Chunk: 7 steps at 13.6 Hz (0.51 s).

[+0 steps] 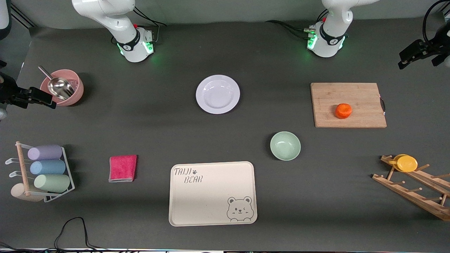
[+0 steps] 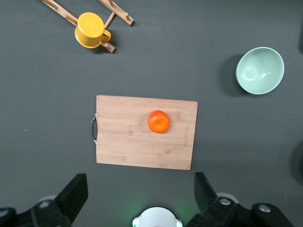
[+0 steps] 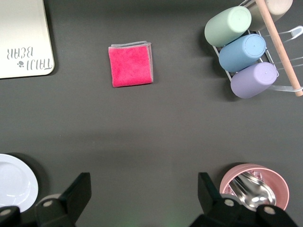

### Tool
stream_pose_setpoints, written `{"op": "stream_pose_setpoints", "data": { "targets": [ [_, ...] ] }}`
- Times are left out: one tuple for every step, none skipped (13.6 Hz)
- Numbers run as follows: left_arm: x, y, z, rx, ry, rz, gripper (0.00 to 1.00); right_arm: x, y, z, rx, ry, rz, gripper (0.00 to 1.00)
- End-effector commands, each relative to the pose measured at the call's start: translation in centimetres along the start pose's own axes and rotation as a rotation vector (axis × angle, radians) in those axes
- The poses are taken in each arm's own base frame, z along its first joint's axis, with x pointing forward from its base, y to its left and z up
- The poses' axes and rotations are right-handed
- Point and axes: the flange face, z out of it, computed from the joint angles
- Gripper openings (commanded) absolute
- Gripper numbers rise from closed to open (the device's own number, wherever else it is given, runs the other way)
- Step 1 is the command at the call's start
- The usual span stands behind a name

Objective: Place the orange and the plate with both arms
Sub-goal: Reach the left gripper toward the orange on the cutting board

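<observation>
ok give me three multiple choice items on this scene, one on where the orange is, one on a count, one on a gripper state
1. The orange lies on:
A. the wooden cutting board
B. the plate
C. the green bowl

2. Cups in the wire rack:
A. one
B. four
C. five

3. The left gripper is:
A. shut on the orange
B. shut on nothing
C. open

Answers:
1 A, the fruit sits on the board.
2 B, purple, blue, green and cream cups lie stacked there.
3 C, its fingers stand wide apart, holding nothing.
</observation>
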Motion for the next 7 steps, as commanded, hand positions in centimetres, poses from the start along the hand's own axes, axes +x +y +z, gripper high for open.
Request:
{"op": "stream_pose_setpoints", "data": {
  "targets": [
    [-0.3, 0.2, 0.0, -0.018, -0.019, 0.017, 1.00, -0.8, 0.1, -0.5, 0.016, 0.009, 0.005, 1.00],
    [-0.2, 0.1, 0.1, -0.019, -0.023, 0.016, 1.00, -0.8, 0.0, -0.5, 0.016, 0.009, 0.028, 1.00],
    [-0.1, -0.1, 0.7, -0.020, -0.029, 0.013, 1.00, -0.8, 0.0, -0.6, 0.015, 0.009, 0.057, 1.00],
    [-0.1, -0.3, 2.0, -0.020, -0.038, 0.019, 1.00, -0.8, 0.0, -0.6, 0.015, 0.009, 0.057, 1.00],
    [0.1, -0.4, 3.4, -0.021, -0.038, 0.024, 1.00, -0.8, -0.1, -0.5, 0.015, 0.007, 0.056, 1.00],
    [0.3, -0.3, 6.0, -0.020, -0.033, 0.025, 1.00, -0.8, -0.2, -0.6, 0.015, 0.009, 0.053, 1.00],
    [0.5, -0.1, 8.6, -0.018, -0.018, 0.026, 1.00, -0.8, -0.2, -0.6, 0.015, 0.007, 0.053, 1.00]
  ]
}}
